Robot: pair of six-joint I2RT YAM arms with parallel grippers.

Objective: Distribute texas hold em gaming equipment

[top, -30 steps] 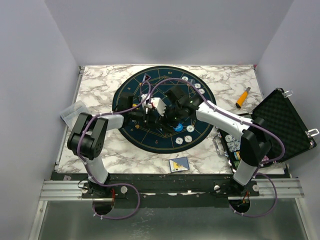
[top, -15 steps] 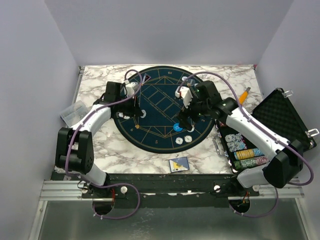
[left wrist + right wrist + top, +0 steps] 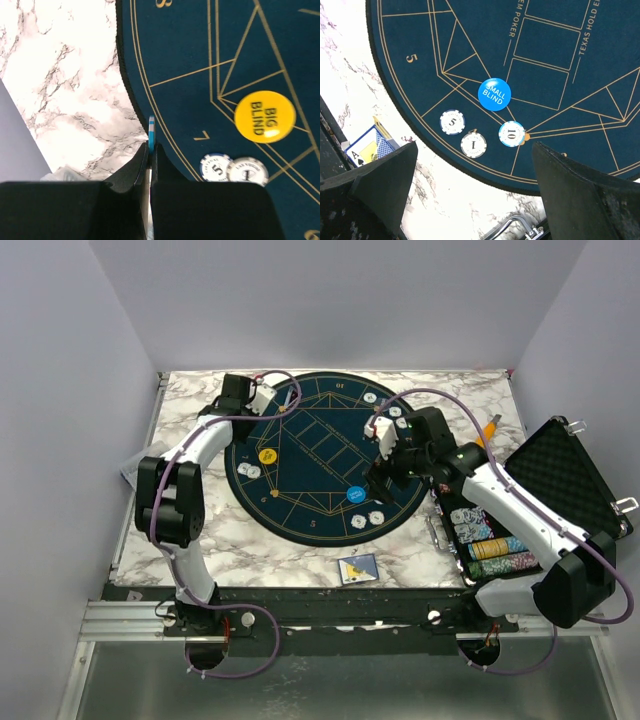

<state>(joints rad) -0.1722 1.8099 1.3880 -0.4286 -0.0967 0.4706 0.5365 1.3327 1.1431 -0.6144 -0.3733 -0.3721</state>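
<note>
The round dark-blue poker mat (image 3: 320,445) carries a yellow Big Blind disc (image 3: 265,116) with two whitish chips (image 3: 231,169) beside it. My left gripper (image 3: 151,147) hangs over the mat's left rim, shut on a blue-and-white chip (image 3: 151,131) held edge-on. In the top view it (image 3: 240,405) sits at the mat's upper left. My right gripper (image 3: 473,146) stands wide open and empty above the blue Small Blind disc (image 3: 494,94) and three chips, a 5 (image 3: 452,122), a 1 (image 3: 473,144) and a 10 (image 3: 512,133). A card deck (image 3: 357,568) lies below the mat.
The open black case (image 3: 560,485) stands at the right, with rows of chips (image 3: 490,545) in its tray. An orange-handled tool (image 3: 487,433) lies at the back right. A clear plastic bag (image 3: 145,462) rests near the left table edge.
Both arms swung apart from the mat's middle: the left to the far left rim, the right toward the case. The right jaws opened wide. The yellow disc now shows.
</note>
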